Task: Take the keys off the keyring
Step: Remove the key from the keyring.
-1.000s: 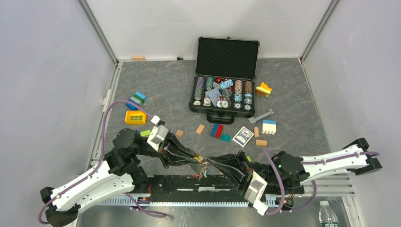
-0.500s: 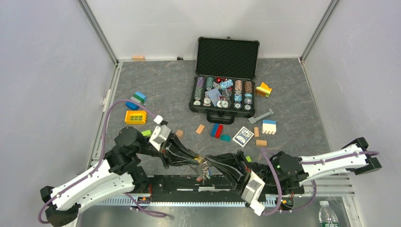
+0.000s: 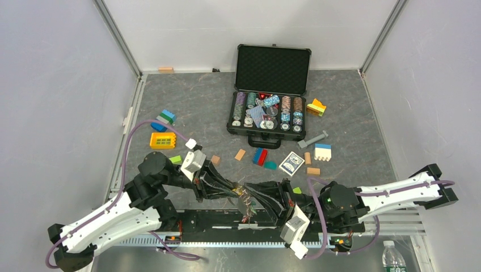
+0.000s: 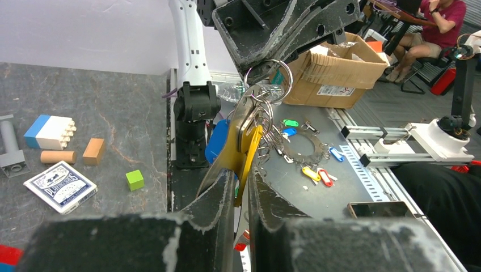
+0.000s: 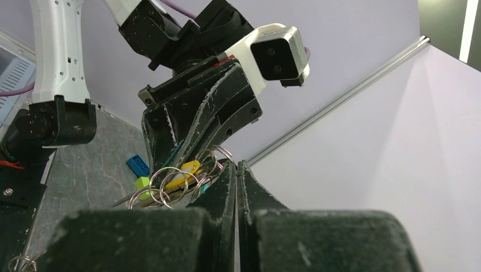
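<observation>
The keys (image 4: pixel 245 133), with yellow and blue heads, hang bunched on the keyring (image 4: pixel 266 85), in the air between both grippers at the table's (image 3: pixel 193 102) near edge. The top view shows only a small tangle, while the wrist views show several linked rings. The left gripper (image 4: pixel 239 175) clamps the keys. The right gripper (image 5: pixel 236 165) is closed tight on the keyring.

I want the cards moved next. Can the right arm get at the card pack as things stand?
Probably not yet: the right hand is shut on the key ring, with the left hand gripping the keys. The path to the card pack itself looks open.
</observation>
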Controlling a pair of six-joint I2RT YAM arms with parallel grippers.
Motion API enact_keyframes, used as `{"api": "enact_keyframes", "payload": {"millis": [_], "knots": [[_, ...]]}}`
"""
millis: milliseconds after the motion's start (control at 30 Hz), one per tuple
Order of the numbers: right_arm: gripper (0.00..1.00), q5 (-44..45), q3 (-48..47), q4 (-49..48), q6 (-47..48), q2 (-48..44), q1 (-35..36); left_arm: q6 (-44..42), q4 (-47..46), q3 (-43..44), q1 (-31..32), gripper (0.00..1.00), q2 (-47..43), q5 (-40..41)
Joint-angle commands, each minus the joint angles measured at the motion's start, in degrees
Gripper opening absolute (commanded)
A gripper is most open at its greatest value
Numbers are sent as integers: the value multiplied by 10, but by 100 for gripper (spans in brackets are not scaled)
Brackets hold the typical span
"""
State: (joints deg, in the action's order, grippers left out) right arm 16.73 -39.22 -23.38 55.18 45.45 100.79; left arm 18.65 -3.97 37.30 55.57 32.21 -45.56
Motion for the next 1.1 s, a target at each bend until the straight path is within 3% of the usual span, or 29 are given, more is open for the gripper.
{"api": "enact_keyframes", "payload": {"millis": [0, 233, 500, 600, 667, 800, 1067], "knots": [[0, 38, -6, 26, -8, 5, -3, -25, -30, 25, 3, 2, -11, -4], [0, 47, 22, -34, -42, -15, -3, -31, -22, 21, 3, 2, -18, 6], [0, 41, 107, -232, -147, -33, -3, -38, -22, 12, 3, 3, -35, 24], [0, 39, 123, -282, -165, -24, -4, -38, -22, 12, 3, 29, -37, 28], [0, 38, 128, -296, -167, -17, -3, -38, -22, 13, 3, 38, -39, 28], [0, 41, 131, -307, -159, -15, -3, -37, -22, 10, 3, 47, -50, 26], [0, 24, 113, -248, -142, -28, -4, -38, -21, 2, 3, 49, -67, 32]]}}
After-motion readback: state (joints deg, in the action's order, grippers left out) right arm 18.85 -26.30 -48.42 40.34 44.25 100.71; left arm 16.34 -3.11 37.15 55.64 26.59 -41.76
